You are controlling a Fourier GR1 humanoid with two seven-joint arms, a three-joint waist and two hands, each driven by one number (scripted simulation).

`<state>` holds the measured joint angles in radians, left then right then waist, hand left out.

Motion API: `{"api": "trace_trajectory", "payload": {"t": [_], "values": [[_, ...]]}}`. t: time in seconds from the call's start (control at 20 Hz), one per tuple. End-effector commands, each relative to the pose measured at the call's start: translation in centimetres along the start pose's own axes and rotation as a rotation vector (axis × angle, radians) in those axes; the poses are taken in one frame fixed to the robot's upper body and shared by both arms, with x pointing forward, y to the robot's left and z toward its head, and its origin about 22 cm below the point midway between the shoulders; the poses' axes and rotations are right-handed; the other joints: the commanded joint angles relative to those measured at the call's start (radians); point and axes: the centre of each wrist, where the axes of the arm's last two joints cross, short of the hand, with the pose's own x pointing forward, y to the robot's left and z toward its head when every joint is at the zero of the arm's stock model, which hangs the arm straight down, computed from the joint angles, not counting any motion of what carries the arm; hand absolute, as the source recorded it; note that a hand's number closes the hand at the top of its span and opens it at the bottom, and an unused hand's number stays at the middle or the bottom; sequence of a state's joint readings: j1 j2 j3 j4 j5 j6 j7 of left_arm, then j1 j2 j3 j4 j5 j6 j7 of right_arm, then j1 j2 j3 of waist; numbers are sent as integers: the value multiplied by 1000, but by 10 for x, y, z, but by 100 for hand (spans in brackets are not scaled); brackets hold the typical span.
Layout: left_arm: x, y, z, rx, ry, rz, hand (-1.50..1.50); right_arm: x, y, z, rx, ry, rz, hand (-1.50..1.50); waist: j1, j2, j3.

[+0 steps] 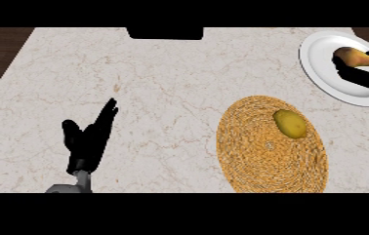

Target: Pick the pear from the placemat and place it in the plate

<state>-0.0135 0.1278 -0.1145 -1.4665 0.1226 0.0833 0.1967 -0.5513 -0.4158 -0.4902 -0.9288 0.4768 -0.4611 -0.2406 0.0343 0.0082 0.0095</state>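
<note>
Right robot hand [351, 72] curled on pear [351, 56], edge-cropped, over plate [317, 63] | left robot hand [90, 139] fingers straight

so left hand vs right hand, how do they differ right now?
The left hand stands open over the bare counter at lower left, fingers up, holding nothing; the right hand is over the white plate at the upper right edge, curled round an orange-yellow pear. The left shows with its forearm; the right is mostly cut off by the frame. Both are black.
</note>
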Motion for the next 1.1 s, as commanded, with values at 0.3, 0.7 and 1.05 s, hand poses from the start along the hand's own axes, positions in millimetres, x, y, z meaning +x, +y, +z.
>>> {"api": "trace_trajectory", "payload": {"t": [0.3, 0.7, 1.05], "values": [[-5, -4, -1, -43, 53, -9, 0, -28, -14, -39, -43, 17, -8, 150, 33, 19, -4], [2, -18, -6, -72, 30, -12, 0, -50, -26, -36, 296, 212, 167, -150, 66, 36, -1], [-6, -16, 2, -79, 38, -16, 0, -40, -26, -46, 231, 121, -106, -150, 62, 32, 2]]}}
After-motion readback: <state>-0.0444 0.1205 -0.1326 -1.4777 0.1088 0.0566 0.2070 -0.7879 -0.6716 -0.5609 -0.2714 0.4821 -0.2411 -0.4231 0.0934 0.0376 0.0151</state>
